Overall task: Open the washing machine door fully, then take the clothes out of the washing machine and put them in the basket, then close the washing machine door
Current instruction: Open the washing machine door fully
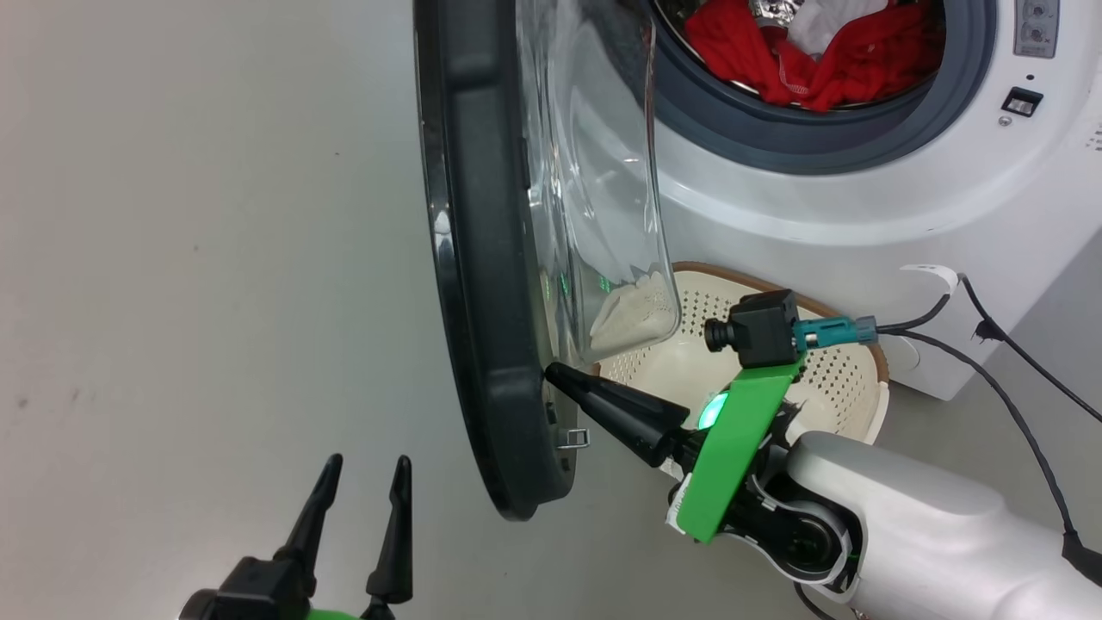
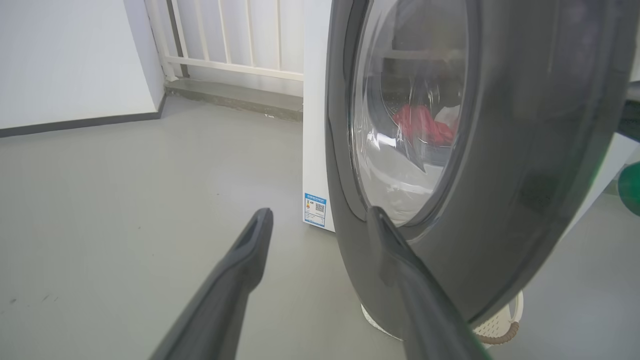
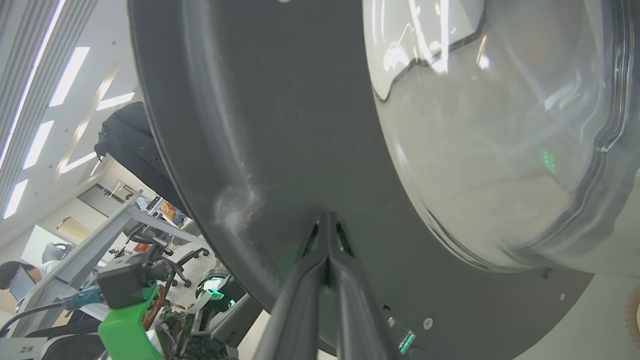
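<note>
The right pincer [image 1: 555, 372], closed on nothing, touches the open washing machine door [image 1: 482, 258]. The left pincer [image 1: 366, 472], at 7 o'clock, is wide open, empty. The clothes [image 1: 861, 56] lie inside the washing machine [image 1: 861, 207], at 1 o'clock.
</note>
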Available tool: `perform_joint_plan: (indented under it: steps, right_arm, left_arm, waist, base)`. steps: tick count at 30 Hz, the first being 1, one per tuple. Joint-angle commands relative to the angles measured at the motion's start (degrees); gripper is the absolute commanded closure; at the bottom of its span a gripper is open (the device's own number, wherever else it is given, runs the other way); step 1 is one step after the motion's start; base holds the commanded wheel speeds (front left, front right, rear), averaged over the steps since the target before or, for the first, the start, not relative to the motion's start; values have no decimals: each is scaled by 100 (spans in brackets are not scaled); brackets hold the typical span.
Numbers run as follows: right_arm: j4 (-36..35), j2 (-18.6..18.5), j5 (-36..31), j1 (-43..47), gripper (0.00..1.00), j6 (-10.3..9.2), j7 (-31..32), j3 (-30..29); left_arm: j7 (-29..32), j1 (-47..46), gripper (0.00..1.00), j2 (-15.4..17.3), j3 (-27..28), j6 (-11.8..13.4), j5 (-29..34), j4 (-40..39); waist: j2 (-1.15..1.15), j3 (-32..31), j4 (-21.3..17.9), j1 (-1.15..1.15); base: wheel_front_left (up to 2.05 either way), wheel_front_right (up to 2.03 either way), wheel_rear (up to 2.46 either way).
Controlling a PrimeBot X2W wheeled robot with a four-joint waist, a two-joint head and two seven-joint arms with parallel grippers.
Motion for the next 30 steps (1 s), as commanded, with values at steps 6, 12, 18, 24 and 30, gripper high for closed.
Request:
perform_joint_plan:
  steps: [6, 12, 18, 24, 30]
  right_arm:
    - [25, -90, 17, 192, 61, 44, -253, 7]
    - [184, -298, 21, 470, 0, 44, -422, 21]
    - [415, -518, -45, 778, 0, 44, -566, -67]
    - [819, -612, -275, 1170, 0, 44, -635, -493]
    - [1208, -486, -967, 1764, 0, 44, -639, -1419]
  left_arm:
    - [-45, -67, 0, 66, 265, -52, 84, -77]
    - [-45, -67, 0, 66, 375, -99, 118, -64]
    - [-45, -87, 0, 66, 461, -134, 145, -56]
    - [-45, -67, 0, 66, 550, -150, 187, -47]
    - [-45, -37, 0, 66, 630, -157, 213, -62]
  waist:
    - [0, -71, -63, 0]
    - [0, -70, -198, 0]
    - [0, -58, -332, 0]
    - [0, -88, -468, 0]
    - [0, -106, -581, 0]
  base:
    - [0, 0, 0]
    - [0, 0, 0]
    - [0, 0, 0]
    - [0, 0, 0]
    - [0, 0, 0]
